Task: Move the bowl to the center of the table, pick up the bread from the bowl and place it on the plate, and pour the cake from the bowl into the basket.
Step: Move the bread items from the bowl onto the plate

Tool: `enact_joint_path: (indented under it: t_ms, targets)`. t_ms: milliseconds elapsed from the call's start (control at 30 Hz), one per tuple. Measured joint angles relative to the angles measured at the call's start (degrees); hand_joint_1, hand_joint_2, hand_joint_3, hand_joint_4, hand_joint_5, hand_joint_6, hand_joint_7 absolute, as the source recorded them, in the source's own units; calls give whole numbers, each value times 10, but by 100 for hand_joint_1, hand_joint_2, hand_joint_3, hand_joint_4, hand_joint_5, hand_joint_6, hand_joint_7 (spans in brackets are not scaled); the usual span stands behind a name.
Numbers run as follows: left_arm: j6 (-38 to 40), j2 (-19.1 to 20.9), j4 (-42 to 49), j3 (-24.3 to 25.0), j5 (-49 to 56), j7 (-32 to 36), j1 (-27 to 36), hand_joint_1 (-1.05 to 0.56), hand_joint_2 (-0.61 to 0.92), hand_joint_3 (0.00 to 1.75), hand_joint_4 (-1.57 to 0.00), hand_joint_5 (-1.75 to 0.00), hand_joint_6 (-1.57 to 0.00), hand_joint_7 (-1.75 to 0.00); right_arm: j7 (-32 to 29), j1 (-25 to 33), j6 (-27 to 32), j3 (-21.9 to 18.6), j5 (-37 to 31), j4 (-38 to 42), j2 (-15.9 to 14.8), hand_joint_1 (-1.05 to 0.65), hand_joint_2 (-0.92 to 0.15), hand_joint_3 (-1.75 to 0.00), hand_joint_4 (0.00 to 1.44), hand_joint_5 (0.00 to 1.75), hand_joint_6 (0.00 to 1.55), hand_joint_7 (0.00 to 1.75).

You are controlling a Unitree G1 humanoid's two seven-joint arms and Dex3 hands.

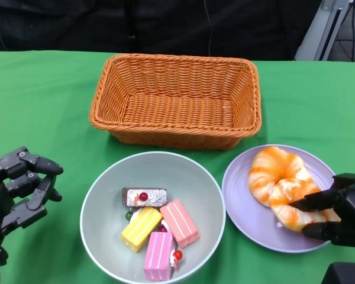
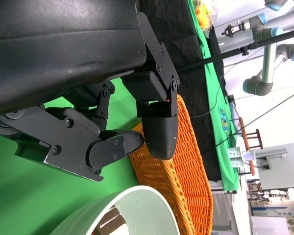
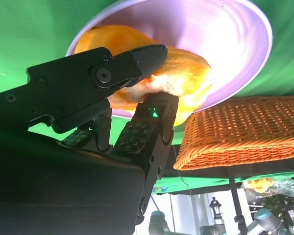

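The pale green bowl (image 1: 94, 195) stands at the table's near middle and holds several small cakes, among them a chocolate one (image 1: 144, 196), a yellow one (image 1: 141, 228) and a pink one (image 1: 178, 222). The orange-glazed bread (image 1: 281, 180) lies on the lilac plate (image 1: 242, 195) to the bowl's right. My right hand (image 1: 334, 210) pinches the bread's near end; in the right wrist view its fingers (image 3: 137, 61) press the bread (image 3: 186, 73) from both sides over the plate (image 3: 225, 34). My left hand (image 1: 21, 189) hovers left of the bowl, fingers closed and holding nothing.
A large orange wicker basket (image 1: 177, 97) with nothing in it stands behind the bowl and plate. Green cloth covers the table; a black curtain hangs beyond its far edge. The left wrist view shows the basket (image 2: 181, 171) and the bowl's rim (image 2: 137, 205) beyond the fingers.
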Motion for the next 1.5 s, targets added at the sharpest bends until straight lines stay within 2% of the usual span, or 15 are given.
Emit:
enact_joint_path:
  t_ms: [200,267,400,500,667,700,733,800,833,933,1233,1500]
  targets:
    - [0,0,0,0,0,-3,0,-9,72,73,-79,-146,-83,-108,-5,-3,2,3,0,2,0,-13,-86,0,85,117,123,1]
    - [-1,0,0,1,0,-3,0,-8,72,74,-78,-146,-83,-108,-7,-16,11,14,-3,20,3,-16,-89,0,86,108,121,0]
    - [-3,0,-1,1,0,-3,0,-8,72,75,-78,-146,-82,-108,-11,-38,28,34,-4,50,10,-16,-89,0,87,104,120,0]
    - [-3,1,-1,2,0,-3,0,-7,72,76,-78,-146,-82,-109,-11,-41,42,44,-4,46,10,-20,-91,-1,80,101,103,0]
    - [-2,1,-2,2,0,-3,0,-7,72,77,-78,-147,-83,-109,3,-25,83,47,-5,3,8,-24,-88,0,70,94,90,0]
    - [-2,1,-3,2,0,-3,0,-7,72,77,-78,-147,-83,-109,5,-20,92,47,-5,-7,8,-26,-88,0,69,88,89,0]
    - [-2,2,-4,2,0,-3,0,-7,71,77,-78,-147,-83,-109,8,-14,103,47,-5,-18,8,-30,-88,0,73,66,89,0]
    - [-2,2,-4,2,0,-3,0,-7,71,78,-78,-147,-83,-109,16,-6,122,47,-5,-36,8,-31,-88,0,78,48,89,0]
    - [-2,2,-4,2,0,-3,0,-8,70,78,-77,-147,-83,-109,17,-3,129,47,-6,-44,8,-35,-87,0,80,30,90,0]
    - [-2,2,-4,2,0,-3,0,-8,70,78,-77,-148,-83,-109,21,9,142,48,-7,-62,6,-39,-86,0,85,13,91,1]
    - [-2,3,-4,3,0,-4,0,-9,71,76,-77,-147,-83,-107,24,29,173,48,-10,-104,6,-46,-85,0,96,16,100,3]
    - [-2,3,-3,3,-2,-6,0,-8,72,75,-78,-146,-84,-106,53,50,211,48,-11,-164,8,-48,-85,0,92,17,99,2]
